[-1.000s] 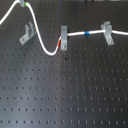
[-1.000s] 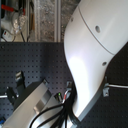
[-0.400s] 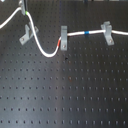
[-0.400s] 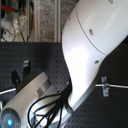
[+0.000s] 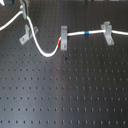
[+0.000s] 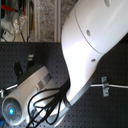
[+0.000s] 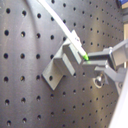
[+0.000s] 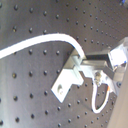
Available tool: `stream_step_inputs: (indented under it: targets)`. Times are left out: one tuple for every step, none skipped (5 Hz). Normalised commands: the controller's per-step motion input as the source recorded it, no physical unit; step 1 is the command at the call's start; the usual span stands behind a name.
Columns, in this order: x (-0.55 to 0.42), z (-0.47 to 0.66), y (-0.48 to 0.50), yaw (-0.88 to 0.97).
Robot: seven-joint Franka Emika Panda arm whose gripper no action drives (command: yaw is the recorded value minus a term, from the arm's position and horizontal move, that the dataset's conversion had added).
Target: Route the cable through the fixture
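Right now the cable (image 5: 75, 35) runs across the far part of the black perforated table (image 5: 65, 95) in the first exterior view. It already sits in the broad grey clip (image 5: 107, 32) toward the first exterior view's right, with its blue band (image 5: 86, 34) just beside that, and passes the narrow upright clip (image 5: 63, 37), where the red band (image 5: 63, 46) shows. From there it sags in a loop and climbs to the fixture (image 5: 26, 34), the forked clip near the first exterior view's left.

The gripper (image 5: 23, 11) hangs just above that fork. In the first wrist view the fingers (image 7: 107, 62) are closed on the cable (image 7: 65, 30) right beside the fixture (image 7: 62, 62), and the cord is held clear of the prongs. It has not yet dropped between the prongs. The second exterior view is mostly filled by the arm (image 6: 90, 45).

I judge this the last routing step: seating the cable in the fork. The next move likely calls for a small downward press along the slot, keeping tension so the cord does not ride off the prong.
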Motion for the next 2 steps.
stream_step_inputs:
  targets:
    - [-0.054,0.26,-0.117,0.11]
    - [-0.069,0.23,-0.067,0.13]
